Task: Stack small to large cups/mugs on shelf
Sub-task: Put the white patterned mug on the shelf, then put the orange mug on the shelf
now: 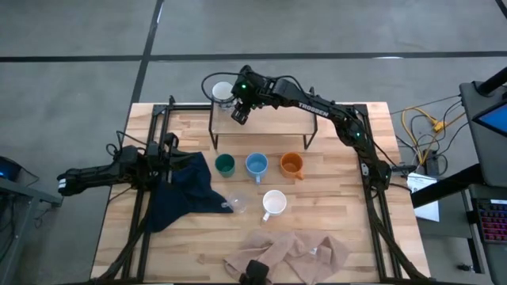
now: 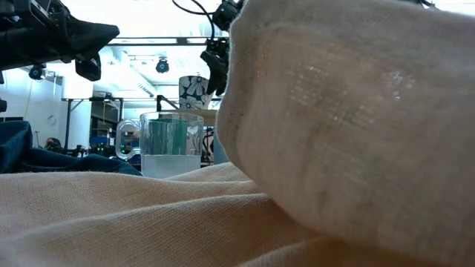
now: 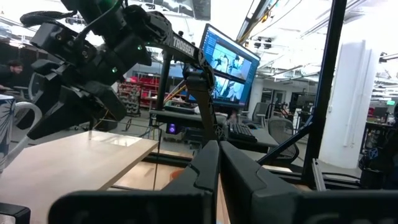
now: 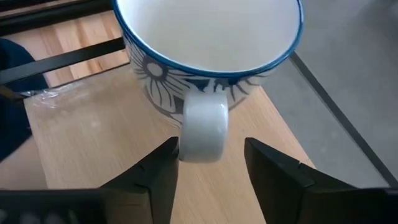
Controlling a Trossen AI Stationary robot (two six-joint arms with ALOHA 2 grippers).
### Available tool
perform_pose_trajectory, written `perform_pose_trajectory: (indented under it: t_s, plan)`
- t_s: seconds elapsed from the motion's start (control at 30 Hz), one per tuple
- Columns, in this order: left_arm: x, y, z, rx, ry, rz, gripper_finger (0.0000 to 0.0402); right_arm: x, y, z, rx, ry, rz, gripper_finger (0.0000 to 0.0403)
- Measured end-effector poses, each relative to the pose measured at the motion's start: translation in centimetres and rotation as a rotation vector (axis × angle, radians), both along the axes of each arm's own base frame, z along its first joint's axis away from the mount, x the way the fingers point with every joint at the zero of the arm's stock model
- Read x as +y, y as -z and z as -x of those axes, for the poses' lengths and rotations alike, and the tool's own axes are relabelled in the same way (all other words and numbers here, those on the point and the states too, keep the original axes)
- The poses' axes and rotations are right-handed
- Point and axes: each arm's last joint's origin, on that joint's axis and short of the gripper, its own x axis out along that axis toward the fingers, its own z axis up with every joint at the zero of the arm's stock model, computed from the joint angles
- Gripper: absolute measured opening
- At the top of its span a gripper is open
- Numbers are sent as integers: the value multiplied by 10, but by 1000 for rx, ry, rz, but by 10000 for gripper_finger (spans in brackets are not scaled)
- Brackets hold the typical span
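One mug shelved, five left.
Right gripper [image 4: 208,163] open astride patterned mug [image 1: 223,92] handle on shelf [image 1: 269,119]; left gripper [image 1: 65,184] shut, idle.

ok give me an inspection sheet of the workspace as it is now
surface: wood table, bare at right
job's things: patterned mug on shelf left end; green mug, blue mug, orange mug in a row; glass cup, white mug nearer front
clutter: dark blue cloth, beige cloth
end effectors: right end effector open, straddling the patterned mug's handle; left end effector shut, at left edge
cables: yellow cables off the table, right
surroundings: monitor, chairs
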Motion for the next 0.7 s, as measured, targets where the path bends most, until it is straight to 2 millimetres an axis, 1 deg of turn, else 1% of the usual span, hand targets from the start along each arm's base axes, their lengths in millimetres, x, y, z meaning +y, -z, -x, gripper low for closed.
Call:
perform_pose_trajectory:
  t_s: [0.23, 0.47, 0.6, 0.7]
  plan:
    - [0, 0, 0, 0, 0, 0, 0, 4, -1, -1, -20, -65, -43, 201]
    - [0, 0, 0, 0, 0, 0, 0, 8, -2, -1, 3, -88, -29, 225]
    - [0, 0, 0, 0, 0, 2, 0, 9, -6, 6, 49, -76, -8, 245]
    - [0, 0, 0, 0, 1, 2, 0, 13, -16, 14, 72, -69, 10, 262]
